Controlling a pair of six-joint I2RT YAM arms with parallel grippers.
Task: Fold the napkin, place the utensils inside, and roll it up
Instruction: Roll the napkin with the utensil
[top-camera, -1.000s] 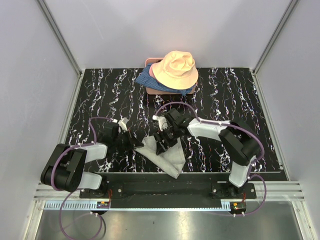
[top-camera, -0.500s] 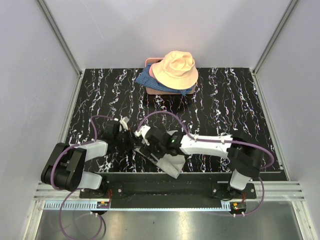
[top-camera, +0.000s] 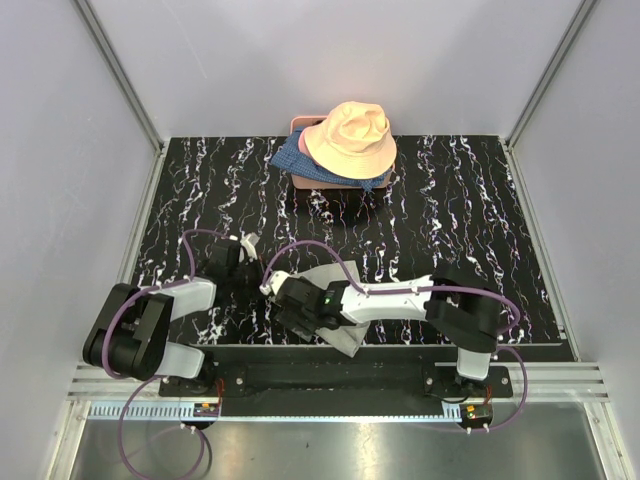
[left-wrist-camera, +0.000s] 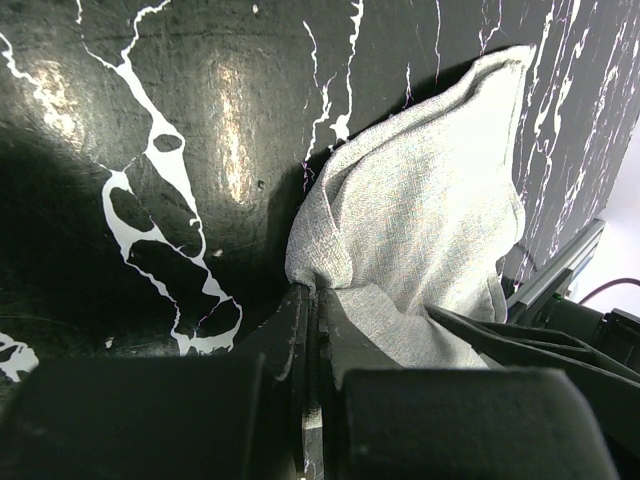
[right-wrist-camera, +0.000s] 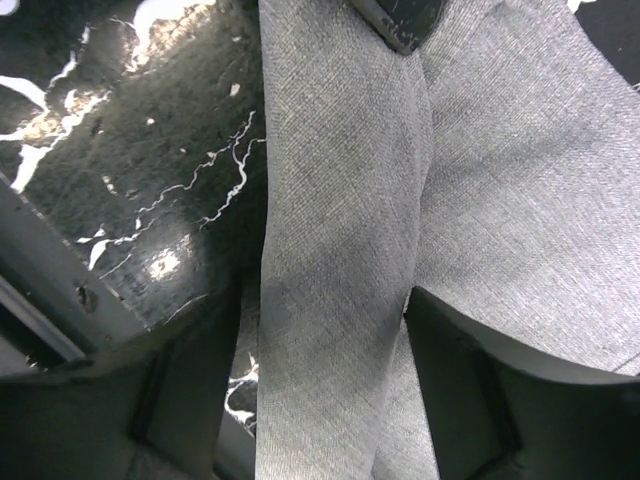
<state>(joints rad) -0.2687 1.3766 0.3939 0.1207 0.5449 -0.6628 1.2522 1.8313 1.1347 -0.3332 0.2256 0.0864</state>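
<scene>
The light-grey napkin (top-camera: 345, 338) lies crumpled at the near middle of the black marbled table, mostly under my right arm. My left gripper (top-camera: 258, 276) is shut on the napkin's left corner; in the left wrist view the jaws (left-wrist-camera: 312, 292) pinch the cloth (left-wrist-camera: 420, 220) close together. My right gripper (top-camera: 287, 300) reaches left across the napkin and is open. In the right wrist view its fingers (right-wrist-camera: 190, 390) stand wide on either side of a raised fold of the napkin (right-wrist-camera: 330, 200). No copper-brown utensils are in view.
A peach bucket hat (top-camera: 350, 138) sits on blue patterned fabric (top-camera: 288, 156) at the table's far middle. The metal rail (top-camera: 320, 362) runs along the near edge just below the napkin. Grey walls close in the left, right and far sides.
My right arm swung left and toward the near edge, stretching out low across the napkin. The left gripper stayed shut on the napkin's corner, almost in place.
</scene>
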